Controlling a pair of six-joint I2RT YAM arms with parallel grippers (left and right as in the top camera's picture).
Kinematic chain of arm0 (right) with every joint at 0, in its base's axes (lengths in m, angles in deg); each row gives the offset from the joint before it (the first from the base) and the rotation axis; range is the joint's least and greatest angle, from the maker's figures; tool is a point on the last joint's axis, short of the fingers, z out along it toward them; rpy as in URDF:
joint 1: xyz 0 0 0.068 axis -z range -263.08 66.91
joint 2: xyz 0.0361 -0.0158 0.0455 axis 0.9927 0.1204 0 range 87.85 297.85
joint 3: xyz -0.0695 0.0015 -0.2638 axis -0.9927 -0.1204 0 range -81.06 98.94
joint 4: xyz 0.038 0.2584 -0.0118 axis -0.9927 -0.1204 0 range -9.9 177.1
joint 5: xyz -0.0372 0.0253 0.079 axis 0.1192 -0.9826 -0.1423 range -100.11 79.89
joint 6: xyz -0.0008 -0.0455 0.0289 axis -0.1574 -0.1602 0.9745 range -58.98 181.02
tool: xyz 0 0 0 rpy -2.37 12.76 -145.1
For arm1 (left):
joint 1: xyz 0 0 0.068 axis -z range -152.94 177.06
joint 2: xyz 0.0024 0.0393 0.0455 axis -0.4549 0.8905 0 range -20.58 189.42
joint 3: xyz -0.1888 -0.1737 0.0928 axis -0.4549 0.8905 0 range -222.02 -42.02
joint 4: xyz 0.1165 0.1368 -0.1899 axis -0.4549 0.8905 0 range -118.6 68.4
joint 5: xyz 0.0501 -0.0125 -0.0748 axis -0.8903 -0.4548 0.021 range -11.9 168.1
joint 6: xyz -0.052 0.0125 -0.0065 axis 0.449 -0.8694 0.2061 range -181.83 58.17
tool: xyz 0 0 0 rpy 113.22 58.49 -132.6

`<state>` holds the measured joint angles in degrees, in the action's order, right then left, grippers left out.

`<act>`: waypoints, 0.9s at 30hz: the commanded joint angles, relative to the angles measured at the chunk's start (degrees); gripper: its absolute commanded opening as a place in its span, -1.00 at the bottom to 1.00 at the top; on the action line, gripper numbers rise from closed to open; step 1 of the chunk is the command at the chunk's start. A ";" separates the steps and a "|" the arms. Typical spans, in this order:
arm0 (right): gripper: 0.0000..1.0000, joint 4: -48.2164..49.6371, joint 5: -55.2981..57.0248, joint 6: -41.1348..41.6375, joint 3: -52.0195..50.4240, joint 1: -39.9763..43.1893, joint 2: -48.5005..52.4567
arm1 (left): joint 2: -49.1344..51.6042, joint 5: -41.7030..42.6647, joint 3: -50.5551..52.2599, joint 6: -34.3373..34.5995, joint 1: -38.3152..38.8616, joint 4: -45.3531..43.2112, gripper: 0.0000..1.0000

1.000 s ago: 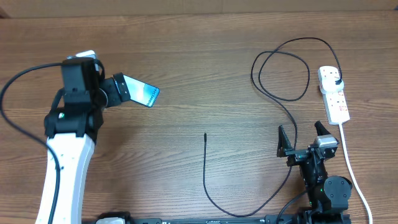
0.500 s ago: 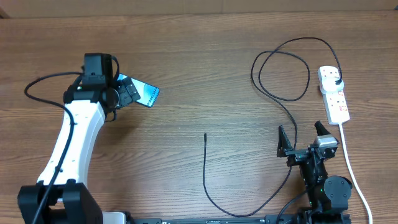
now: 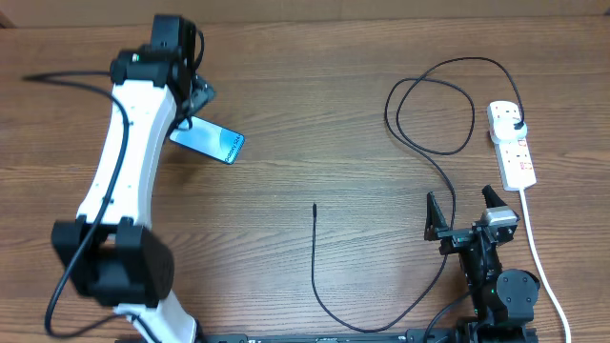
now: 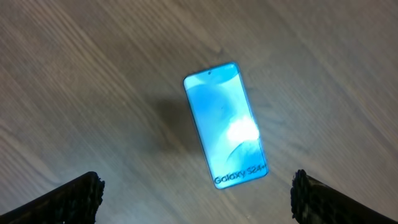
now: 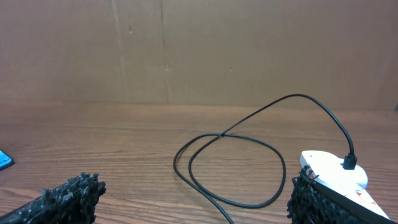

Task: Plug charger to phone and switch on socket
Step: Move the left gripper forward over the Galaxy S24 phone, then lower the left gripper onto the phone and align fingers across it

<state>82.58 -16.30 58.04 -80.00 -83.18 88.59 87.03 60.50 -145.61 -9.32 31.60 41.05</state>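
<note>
The phone (image 3: 212, 142) lies flat on the wooden table at the left, screen up; in the left wrist view (image 4: 225, 124) it reads "Galaxy S24+". My left gripper (image 3: 197, 99) hovers above its far end, open and empty (image 4: 196, 199). The charger cable's connector tip (image 3: 315, 206) lies loose at mid-table. The cable (image 3: 434, 105) curves down, right and loops up to its black plug (image 3: 516, 125) in the white socket (image 3: 515, 157) at the right. My right gripper (image 3: 467, 211) is open near the front edge, left of the socket (image 5: 333, 177), with the cable loop (image 5: 230, 162) ahead of it.
The socket's thick white cord (image 3: 538, 252) runs down the right side past my right arm. A brown cardboard wall (image 5: 199, 50) stands behind the table's far edge. The left arm (image 3: 124, 171) stretches over the table's left side.
My left arm has swung from the phone's left side toward the far edge, and its gripper now sits above the phone. The phone, the cable and the right arm have not moved.
</note>
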 commanded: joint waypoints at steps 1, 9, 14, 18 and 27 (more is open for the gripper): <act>1.00 0.22 -0.24 -0.04 -0.61 -0.26 -0.57 | 6.12 -1.81 -7.50 2.78 0.13 1.68 1.00; 1.00 0.22 -0.24 -0.04 -0.61 -0.26 -0.57 | 8.35 5.70 -7.45 2.84 0.22 -1.38 1.00; 0.99 0.22 -0.24 -0.04 -0.61 -0.26 -0.57 | 8.37 6.95 -7.39 8.04 0.63 -1.49 1.00; 1.00 0.22 -0.26 -0.04 -0.61 -0.26 -0.57 | 9.44 1.31 -7.02 20.26 1.79 2.16 1.00; 1.00 0.22 -0.24 -0.04 -0.61 -0.26 -0.57 | 18.73 3.48 -7.02 21.22 2.60 0.00 1.00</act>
<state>82.54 -16.30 58.04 -80.00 -83.18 88.59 101.61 63.97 -151.80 9.52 34.22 40.89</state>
